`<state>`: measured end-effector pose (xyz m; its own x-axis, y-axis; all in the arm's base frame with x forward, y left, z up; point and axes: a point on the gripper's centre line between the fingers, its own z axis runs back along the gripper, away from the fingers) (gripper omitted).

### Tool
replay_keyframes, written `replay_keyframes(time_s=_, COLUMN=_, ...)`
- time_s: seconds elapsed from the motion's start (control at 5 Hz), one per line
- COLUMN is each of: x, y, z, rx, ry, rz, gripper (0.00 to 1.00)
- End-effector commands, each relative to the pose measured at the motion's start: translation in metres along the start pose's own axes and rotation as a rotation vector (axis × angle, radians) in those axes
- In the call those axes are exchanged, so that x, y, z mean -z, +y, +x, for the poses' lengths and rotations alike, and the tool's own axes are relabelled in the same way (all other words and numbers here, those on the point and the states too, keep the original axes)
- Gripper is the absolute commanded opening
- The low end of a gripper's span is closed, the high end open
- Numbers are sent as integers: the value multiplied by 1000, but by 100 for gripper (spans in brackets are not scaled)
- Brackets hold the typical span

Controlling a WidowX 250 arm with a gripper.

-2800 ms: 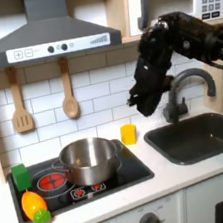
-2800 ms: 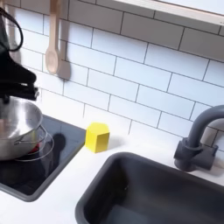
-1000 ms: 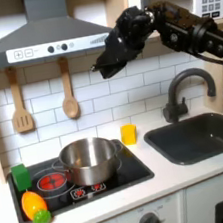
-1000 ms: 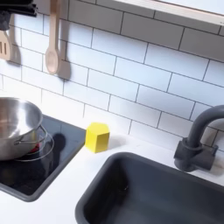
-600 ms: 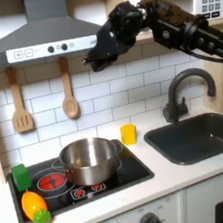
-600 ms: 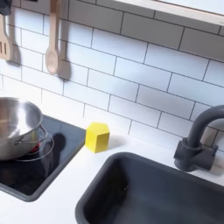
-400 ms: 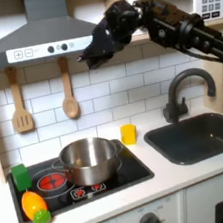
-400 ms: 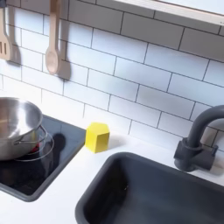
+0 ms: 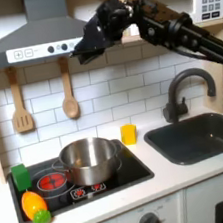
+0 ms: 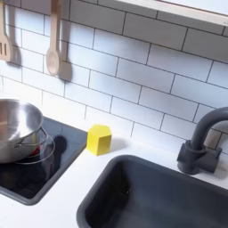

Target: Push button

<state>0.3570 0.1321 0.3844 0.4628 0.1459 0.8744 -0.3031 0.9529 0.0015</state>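
We see our hand up high in the first exterior view, right at the front of the grey hood over the stove. The black arm reaches in from the first exterior view's right, across the wall of white tiles. The tip of the hand is dark and small here, so we cannot tell if it is pinched together or spread apart. It does not look like it is carrying anything.

The buttons are a little row of dark dots on the front strip of the hood. Our hand sits just beside that row, on the side toward the first exterior view's right. It is not touching a button yet.

Down below, the silver pot sits on the black stove top. A yellow block stands on the worktop between the stove and the dark sink. A wooden spatula and a wooden spoon hang on the wall under the hood. None of these need to move.

We think we are at the reaching step, almost at the push. Next we need a small, slow move toward the first exterior view's left, so the tip lines up with one dot. Then we need a soft, straight poke into the hood. If we slide too far or push at a slant, we may miss the button or hit two at once.
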Motion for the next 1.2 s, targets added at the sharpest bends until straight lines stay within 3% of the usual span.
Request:
replay_keyframes(time_s=0.0, x=11, y=1, z=10, rx=0, ry=-24, rz=16, gripper=0)
replay_keyframes(time_s=0.2, x=15, y=7, z=12, rx=-1, ry=-29, rz=28, gripper=0)
replay_keyframes(time_s=1.0, x=25, y=4, z=29, rx=14, ry=-66, rz=20, gripper=0)
